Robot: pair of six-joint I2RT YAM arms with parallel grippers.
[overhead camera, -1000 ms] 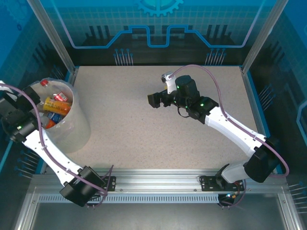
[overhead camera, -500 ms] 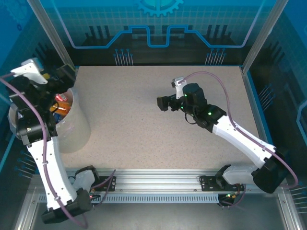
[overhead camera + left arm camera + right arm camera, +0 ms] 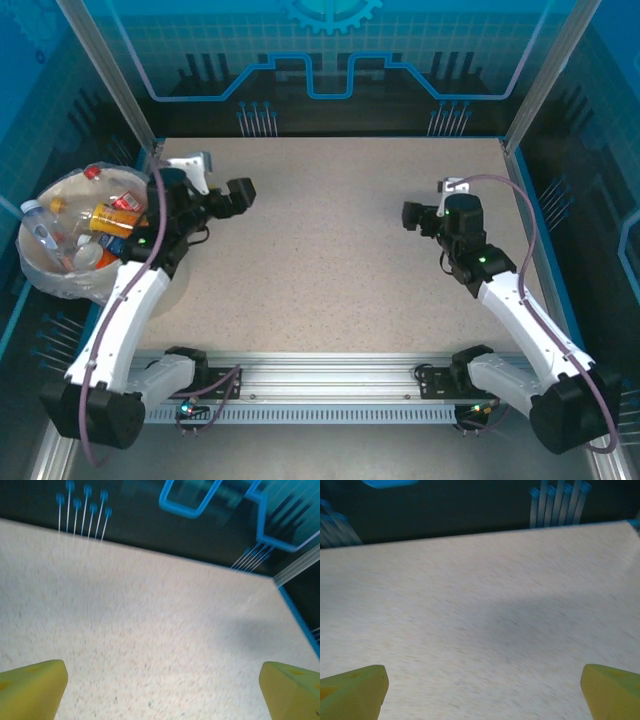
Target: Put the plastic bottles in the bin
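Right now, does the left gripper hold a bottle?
No, the left gripper is open, with bare table between its yellow fingers.

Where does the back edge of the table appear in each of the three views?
Top external: the back edge runs level across the upper third.
Left wrist: it slopes down from upper left to the right.
Right wrist: it lies almost level, near the top.
Shared landmark: bunches of thin blue lines on the dark wall just behind that edge.
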